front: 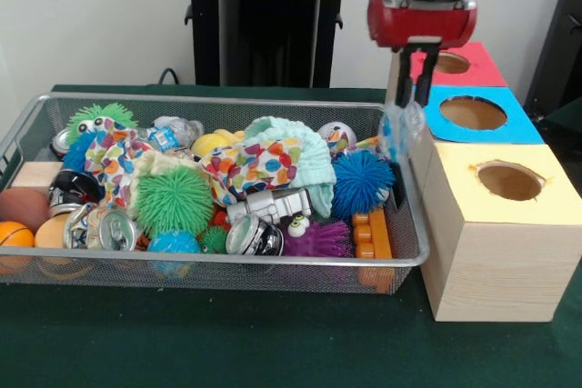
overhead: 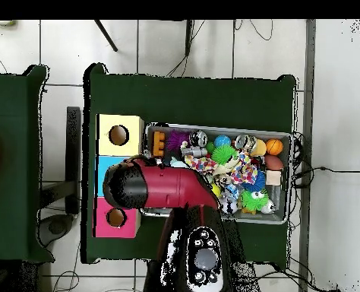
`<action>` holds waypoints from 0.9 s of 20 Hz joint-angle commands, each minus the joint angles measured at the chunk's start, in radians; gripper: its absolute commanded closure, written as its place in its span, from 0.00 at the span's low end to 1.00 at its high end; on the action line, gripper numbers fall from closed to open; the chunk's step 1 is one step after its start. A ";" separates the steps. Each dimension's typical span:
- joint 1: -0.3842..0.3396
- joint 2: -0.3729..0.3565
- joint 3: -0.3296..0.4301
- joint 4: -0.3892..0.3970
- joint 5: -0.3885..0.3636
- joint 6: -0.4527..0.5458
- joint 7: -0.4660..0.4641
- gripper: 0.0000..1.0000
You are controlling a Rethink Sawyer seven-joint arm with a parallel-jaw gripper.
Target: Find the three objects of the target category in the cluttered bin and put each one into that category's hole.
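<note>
Clutter fills the bin (front: 27, 120) along the worktop's (front: 227, 343) middle: spiky balls, cans, a spotted cloth (front: 264, 165). Further right, the claw (front: 414, 97) hangs over the bin's right end, beside the blue-topped box (front: 473, 114), pinching what looks like a small clear bottle (front: 398, 134). The grip looks thin, so the bottle might slip back among the toys, or catch a hole's edge and tumble onto the worktop.

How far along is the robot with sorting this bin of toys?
Done: nothing can be confirmed, since the insides of the holes cannot be seen. In hand: the gripper holds a clear plastic item over the bin's end, beside the blue box. Left: dropping it into a hole, and the bin looks full.
</note>
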State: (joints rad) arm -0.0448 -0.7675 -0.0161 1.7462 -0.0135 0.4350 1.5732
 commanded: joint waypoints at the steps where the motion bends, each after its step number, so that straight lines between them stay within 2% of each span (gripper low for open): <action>1: 0.054 -0.016 0.024 0.110 0.059 0.091 0.238 1.00; 5: 0.098 -0.015 0.003 0.122 0.081 0.071 0.264 1.00; 12: 0.080 -0.097 0.007 0.192 0.112 0.111 0.206 1.00; 18: 0.114 -0.120 -0.010 0.202 0.131 0.131 0.229 1.00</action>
State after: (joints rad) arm 0.0568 -0.8538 -0.0258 1.8667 0.0742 0.4441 1.5740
